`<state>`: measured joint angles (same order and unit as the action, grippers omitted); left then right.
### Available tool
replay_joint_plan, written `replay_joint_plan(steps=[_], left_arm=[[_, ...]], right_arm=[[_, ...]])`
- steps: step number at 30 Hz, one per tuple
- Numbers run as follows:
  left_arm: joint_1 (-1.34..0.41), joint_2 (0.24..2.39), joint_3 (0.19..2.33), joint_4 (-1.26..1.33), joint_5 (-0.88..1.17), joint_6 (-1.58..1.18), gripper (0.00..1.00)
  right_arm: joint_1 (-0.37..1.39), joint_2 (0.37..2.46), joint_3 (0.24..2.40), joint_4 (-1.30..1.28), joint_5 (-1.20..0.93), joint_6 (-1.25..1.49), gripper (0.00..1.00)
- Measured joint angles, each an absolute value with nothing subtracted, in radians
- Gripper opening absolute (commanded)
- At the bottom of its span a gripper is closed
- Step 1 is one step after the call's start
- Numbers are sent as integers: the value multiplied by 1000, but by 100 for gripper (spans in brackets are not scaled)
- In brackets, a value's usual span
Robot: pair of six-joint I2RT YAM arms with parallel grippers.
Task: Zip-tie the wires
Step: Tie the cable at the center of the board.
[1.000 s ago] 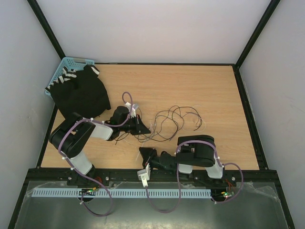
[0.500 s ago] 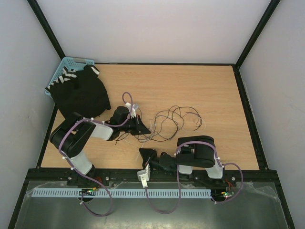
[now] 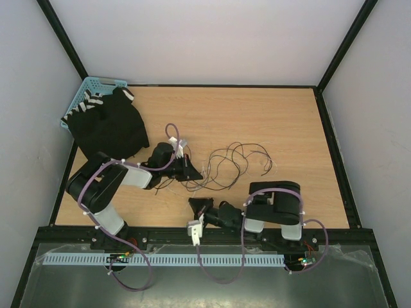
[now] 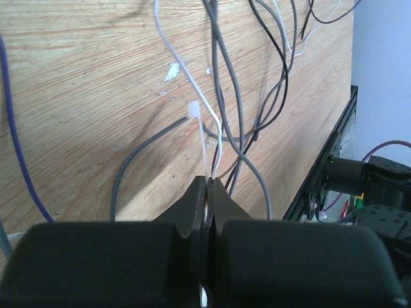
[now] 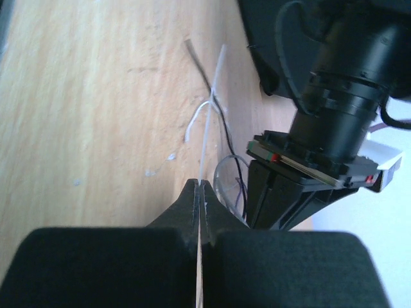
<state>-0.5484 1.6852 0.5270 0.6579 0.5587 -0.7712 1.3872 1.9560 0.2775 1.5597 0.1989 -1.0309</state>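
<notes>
Dark wires (image 3: 231,163) sprawl tangled near the middle of the desk (image 3: 257,115). At their 9 o'clock my left claw (image 4: 207,183) pinches a white strip (image 4: 192,110); at 7 o'clock my right claw (image 5: 199,187) clamps a pale strip (image 5: 212,109).

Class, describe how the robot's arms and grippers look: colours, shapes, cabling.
The left arm and right arm are mostly black with light grey segments; purple cables loop along them. The left gripper and right gripper each have two black fingers tapering to wedges.
</notes>
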Motion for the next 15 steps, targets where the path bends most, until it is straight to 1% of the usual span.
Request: replay_joint_plan(steps=[6, 10, 15], left_arm=[[-548, 1626, 527, 656, 564, -685, 0], [-548, 1550, 512, 653, 561, -614, 0], [-556, 1423, 473, 646, 550, -528, 0]], right_arm=[[1303, 1755, 253, 1466, 86, -819, 0], [1258, 1617, 253, 1313, -8, -683, 0], [1216, 1528, 253, 1203, -102, -517, 0]])
